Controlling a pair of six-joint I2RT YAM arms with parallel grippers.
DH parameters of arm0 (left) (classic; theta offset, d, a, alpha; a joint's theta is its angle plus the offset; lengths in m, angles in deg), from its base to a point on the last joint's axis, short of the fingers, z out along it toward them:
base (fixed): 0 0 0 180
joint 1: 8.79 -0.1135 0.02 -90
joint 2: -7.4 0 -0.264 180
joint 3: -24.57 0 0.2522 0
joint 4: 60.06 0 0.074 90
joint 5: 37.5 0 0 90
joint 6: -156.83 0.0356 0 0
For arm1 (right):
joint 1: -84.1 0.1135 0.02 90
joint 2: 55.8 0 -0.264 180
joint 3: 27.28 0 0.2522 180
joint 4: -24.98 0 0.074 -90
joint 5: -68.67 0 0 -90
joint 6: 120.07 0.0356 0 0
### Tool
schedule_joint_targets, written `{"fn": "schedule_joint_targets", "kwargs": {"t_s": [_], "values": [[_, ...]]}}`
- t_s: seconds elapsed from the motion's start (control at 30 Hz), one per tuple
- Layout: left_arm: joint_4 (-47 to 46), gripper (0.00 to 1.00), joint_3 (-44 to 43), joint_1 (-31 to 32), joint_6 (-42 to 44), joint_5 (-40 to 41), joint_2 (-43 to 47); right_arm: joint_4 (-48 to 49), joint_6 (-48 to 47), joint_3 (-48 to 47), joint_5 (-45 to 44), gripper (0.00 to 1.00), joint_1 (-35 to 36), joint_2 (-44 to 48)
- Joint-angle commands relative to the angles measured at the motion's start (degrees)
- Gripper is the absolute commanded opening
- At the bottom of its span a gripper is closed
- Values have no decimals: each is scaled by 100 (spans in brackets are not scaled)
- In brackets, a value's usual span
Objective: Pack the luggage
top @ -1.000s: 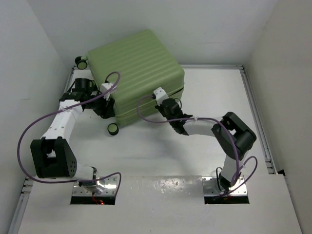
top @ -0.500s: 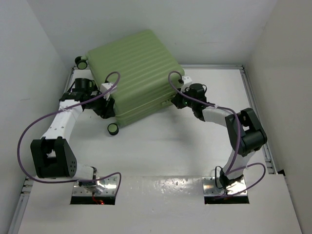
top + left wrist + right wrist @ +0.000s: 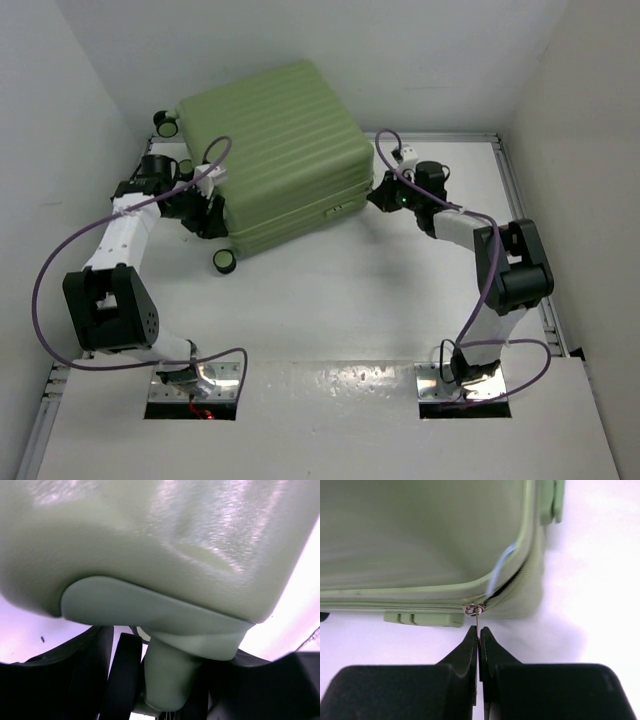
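**A:** Where's the luggage point(image 3: 275, 150)?

**B:** Flat on the surface point(image 3: 330, 310), ribbed shell up. In the top view it's at 11 o'clock, close to the rear wall. It sits skewed, not square to the surface edges.

**A:** Wheels?

**B:** They're black, on its 9 o'clock side. The far wheel point(image 3: 163, 122) is by the back corner and the near wheel point(image 3: 225, 260) is at the front corner, touching the surface.

**A:** Left gripper?

**B:** The left gripper point(image 3: 205, 212) is on that wheel side, between those two wheels and tight against the shell. In the wrist view a grey-green caster housing point(image 3: 150, 605) sits under the shell corner. Its stem point(image 3: 167, 680) drops down between the jaws. The jaws are partway open, one on either side of the stem. I can't tell whether the pads are pressing on it or just straddling it, because the contact is out of frame.

**A:** Right gripper?

**B:** The right gripper point(image 3: 380, 195) is at the luggage's 4 o'clock corner, low, at seam height. Its jaws are fully closed and pinch the zip pull point(image 3: 477, 621), which stands straight between the fingertips.

**A:** Zip state?

**B:** The slider point(image 3: 472, 610) is just before the corner. The run on its 9 o'clock side is zipped flat. Past it, round the corner towards 1 o'clock, the teeth are apart and a strip of blue lining point(image 3: 501, 565) shows in the gap.
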Motion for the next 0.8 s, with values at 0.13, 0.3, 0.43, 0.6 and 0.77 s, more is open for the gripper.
{"fn": "schedule_joint_targets", "kwargs": {"t_s": [0.13, 0.3, 0.43, 0.6, 0.77], "values": [[-1072, 0, -720, -876, -518, 2874, -1252, 209, -934, -620, -476, 0, -649, -340], [-1072, 0, -2140, -876, -466, 3470, -2262, 218, -1375, -1665, -467, 0, -703, -1051], [-949, 0, -3356, -928, -413, 3744, -3150, 306, -1508, -2500, -441, 0, -685, -1701], [-809, 0, -4175, -928, -518, 3640, -3836, 561, -1314, -3422, -354, 0, -606, -2388], [-809, 0, -4509, -928, -641, 3630, -4354, 1148, -990, -3801, -257, 0, -439, -2906]]}}
